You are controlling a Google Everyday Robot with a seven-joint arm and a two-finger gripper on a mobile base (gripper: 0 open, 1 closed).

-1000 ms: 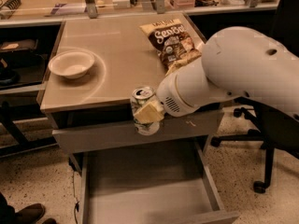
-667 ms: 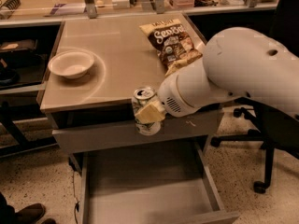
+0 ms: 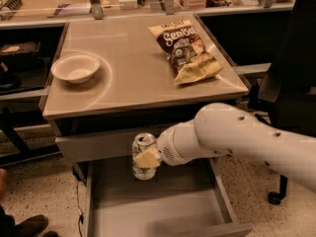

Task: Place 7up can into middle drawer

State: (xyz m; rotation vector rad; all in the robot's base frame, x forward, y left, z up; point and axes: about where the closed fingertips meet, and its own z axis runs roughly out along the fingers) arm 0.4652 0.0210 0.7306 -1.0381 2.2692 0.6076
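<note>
7up can (image 3: 144,156) is held over the rear of the open middle drawer (image 3: 163,209), clear of the floor, so we judge that letting go from here is the main risk. It could land on its edge, topple and roll across the flat floor.

Nearest us, the drawer's front wall is cut off by the lower edge of the view, and a shoe (image 3: 30,226) shows at 8 o'clock from the drawer. How far the can sits above the floor is hard to judge from this angle.

The gripper (image 3: 148,158) comes in from 3 o'clock. One pale finger (image 3: 146,159) is pressed across the can's side, gripping it. The other finger is hidden behind the can, so we cannot check how square the hold is.

The can's silver top sits just in front of the upper drawer front (image 3: 98,144), and any lift could knock it there. The drawer's back is lost in shadow under the table (image 3: 138,83).

Farther off, a bowl (image 3: 76,67) lies at 11 o'clock and a crisp bag (image 3: 190,51) at 1 o'clock, both well away from the can.
</note>
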